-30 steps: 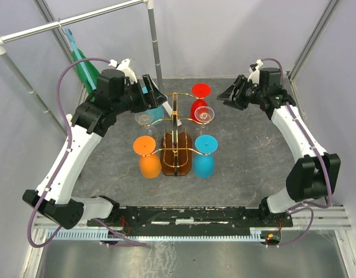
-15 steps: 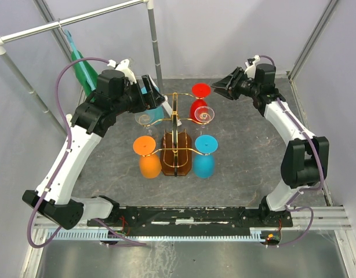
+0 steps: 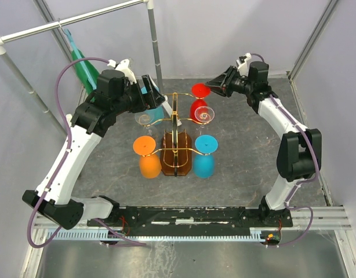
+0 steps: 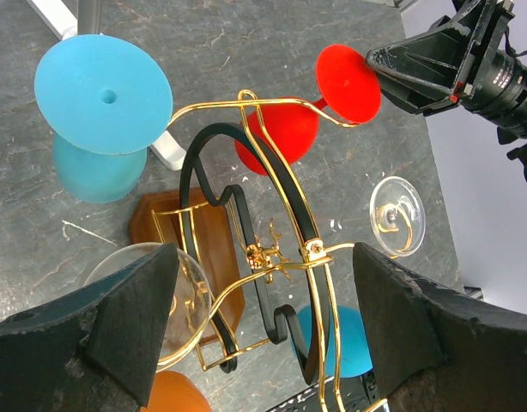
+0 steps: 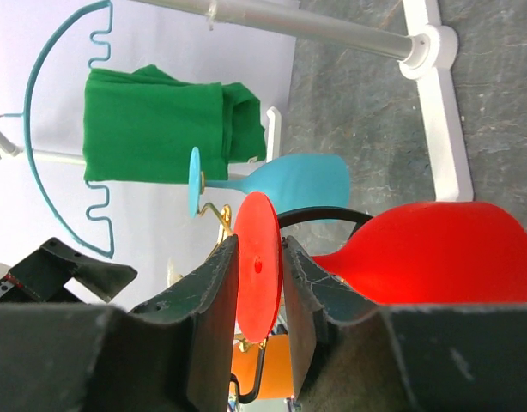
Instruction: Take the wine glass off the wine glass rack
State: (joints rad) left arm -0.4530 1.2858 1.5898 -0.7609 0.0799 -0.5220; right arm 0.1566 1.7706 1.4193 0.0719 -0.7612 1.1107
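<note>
Where the wine glass (image 5: 435,251) hangs, the right end effector (image 5: 258,283) flanks its foot.

Overhead overview, close wrist views, rack (image 3: 176,152) shared

Readable text, labels, brands, numbers, signs — nil in all three views. Wine glass rack (image 3: 176,152), white arm casings (image 3: 73,147), green cloth (image 5: 160,124) by the far-left corner of the worktop (image 3: 242,156) — no lettering legible on any.

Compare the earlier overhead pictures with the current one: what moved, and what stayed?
The right gripper swung left toward the wine glass rack; its fingers now bracket the red wine glass at its foot, grip unclear. The left gripper, rack and other glasses stayed put.
</note>
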